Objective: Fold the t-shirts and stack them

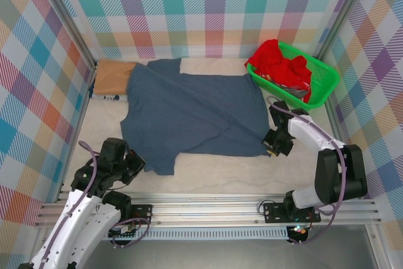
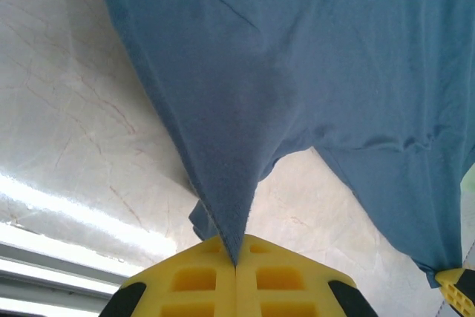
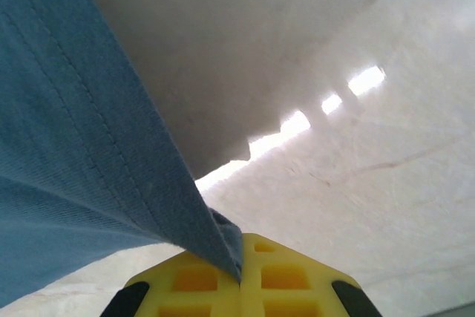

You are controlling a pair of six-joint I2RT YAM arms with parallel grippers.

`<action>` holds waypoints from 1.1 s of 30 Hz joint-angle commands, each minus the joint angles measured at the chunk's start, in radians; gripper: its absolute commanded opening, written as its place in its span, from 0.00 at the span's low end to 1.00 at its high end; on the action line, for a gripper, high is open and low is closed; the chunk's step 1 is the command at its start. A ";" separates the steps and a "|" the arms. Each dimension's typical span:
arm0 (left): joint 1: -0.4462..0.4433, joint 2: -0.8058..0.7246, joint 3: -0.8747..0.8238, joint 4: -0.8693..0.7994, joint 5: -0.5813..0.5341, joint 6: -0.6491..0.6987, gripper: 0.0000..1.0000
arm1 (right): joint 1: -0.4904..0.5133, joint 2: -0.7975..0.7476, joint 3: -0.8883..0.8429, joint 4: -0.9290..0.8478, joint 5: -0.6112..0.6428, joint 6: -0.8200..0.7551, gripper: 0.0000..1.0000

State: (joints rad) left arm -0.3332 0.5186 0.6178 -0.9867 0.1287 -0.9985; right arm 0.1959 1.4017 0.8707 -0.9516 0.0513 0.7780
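Note:
The slate-blue t-shirt [image 1: 192,111] lies spread across the middle of the table. My left gripper [image 1: 133,162] is shut on its near left corner, and the cloth [image 2: 245,109] rises taut from the yellow fingers [image 2: 194,280]. My right gripper [image 1: 272,145] is shut on the shirt's near right hem [image 3: 89,168], pinched between its yellow fingers [image 3: 286,276]. A folded tan t-shirt [image 1: 114,75] lies at the back left, partly under the blue one. A bright red t-shirt [image 1: 277,62] is heaped in the green basket [image 1: 321,83].
The green mesh basket stands at the back right corner. Checked walls close in the table on three sides. A metal rail [image 1: 208,209] runs along the near edge. Bare white tabletop [image 1: 214,171] lies in front of the blue shirt.

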 commanded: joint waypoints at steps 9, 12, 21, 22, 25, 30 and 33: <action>-0.035 -0.087 0.006 -0.131 0.018 0.042 0.00 | -0.006 -0.092 -0.044 -0.170 0.000 0.046 0.00; -0.035 -0.098 0.003 -0.111 0.040 0.052 0.00 | -0.006 -0.099 -0.062 -0.186 -0.015 0.049 0.00; -0.036 -0.133 -0.016 -0.031 0.090 0.097 0.00 | 0.011 -0.108 -0.126 -0.177 -0.072 0.080 0.00; -0.036 -0.139 -0.015 -0.035 0.081 0.099 0.00 | 0.016 -0.093 -0.129 -0.163 -0.085 0.076 0.00; -0.036 -0.158 0.020 -0.078 0.026 0.124 0.00 | 0.045 -0.024 -0.112 -0.138 -0.085 0.059 0.00; -0.037 -0.168 0.085 -0.157 -0.068 0.145 0.00 | 0.081 0.075 -0.068 -0.084 -0.114 0.045 0.00; -0.037 -0.171 0.114 -0.212 -0.124 0.146 0.00 | 0.124 0.133 -0.043 -0.060 -0.159 0.048 0.00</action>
State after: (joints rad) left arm -0.3599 0.3580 0.6914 -1.1194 0.0834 -0.8776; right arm 0.2871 1.5013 0.7902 -1.0367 -0.0532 0.8295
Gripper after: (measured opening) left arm 0.049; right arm 0.041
